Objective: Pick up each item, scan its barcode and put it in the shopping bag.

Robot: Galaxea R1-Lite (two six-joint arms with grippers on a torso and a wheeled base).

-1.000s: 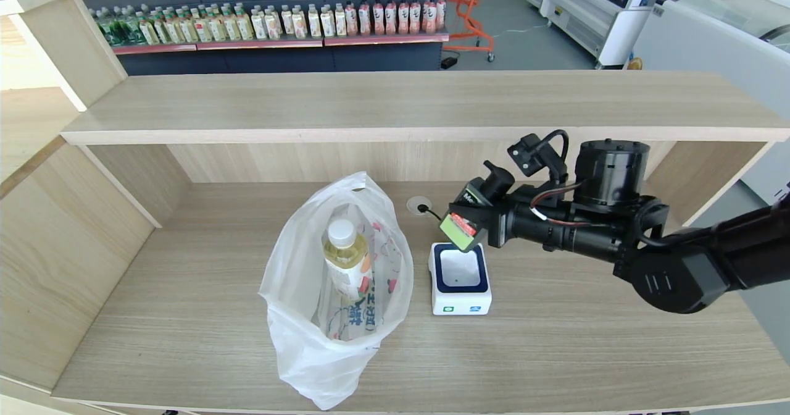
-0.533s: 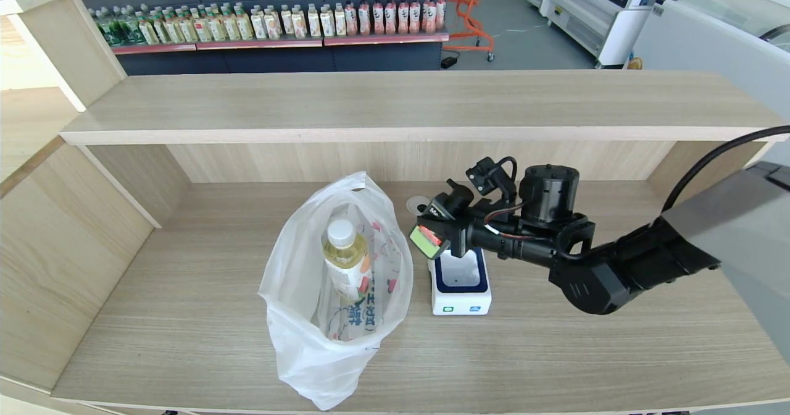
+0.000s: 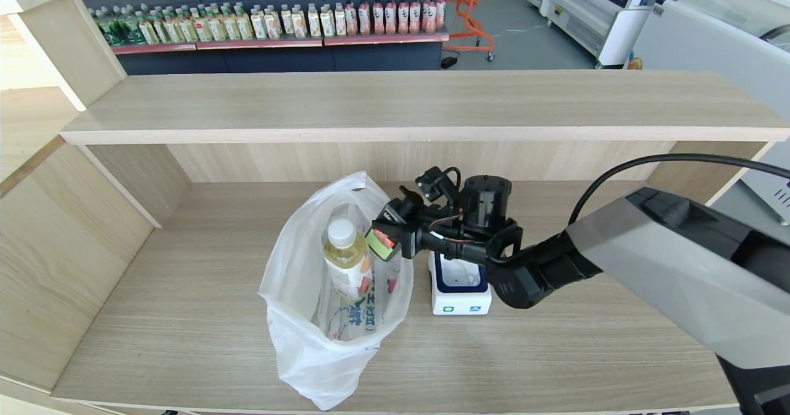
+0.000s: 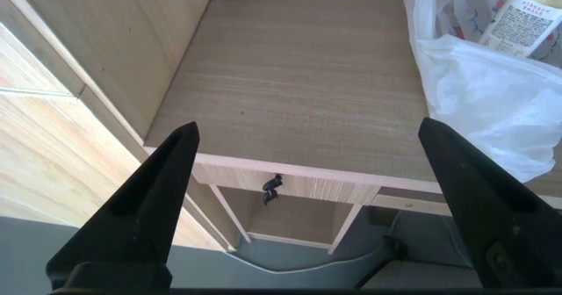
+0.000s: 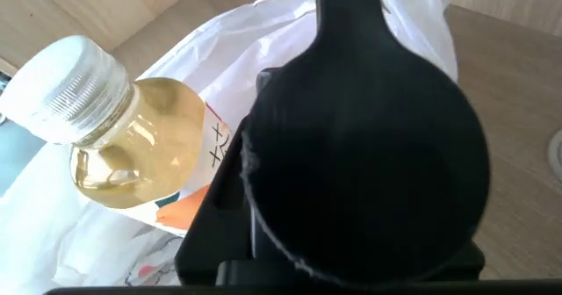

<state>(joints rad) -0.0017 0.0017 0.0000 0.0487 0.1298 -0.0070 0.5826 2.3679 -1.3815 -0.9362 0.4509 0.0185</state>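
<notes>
In the head view my right gripper [image 3: 392, 237] is shut on a small green and red packet [image 3: 379, 244], which hangs over the right rim of the open white shopping bag [image 3: 308, 341]. A bottle of yellow drink [image 3: 344, 255] with a white cap stands inside the bag beside the bag's own print. The white and blue scanner [image 3: 460, 291] sits just right of the bag, under my right forearm. The right wrist view looks down on the bottle [image 5: 114, 128] and bag [image 5: 255, 23] past a dark shape close to the lens. My left gripper [image 4: 309, 130] is open, off the counter's front left.
The wooden counter [image 3: 185, 291] has side walls and a raised shelf [image 3: 395, 103] at the back. A round cable hole [image 3: 419, 205] lies behind the scanner. The counter's front edge [image 4: 290, 168] and the bag [image 4: 492, 93] appear in the left wrist view.
My right arm has swung left with the packet, from above the scanner to the bag's mouth. The bag, bottle and scanner have stayed put.
</notes>
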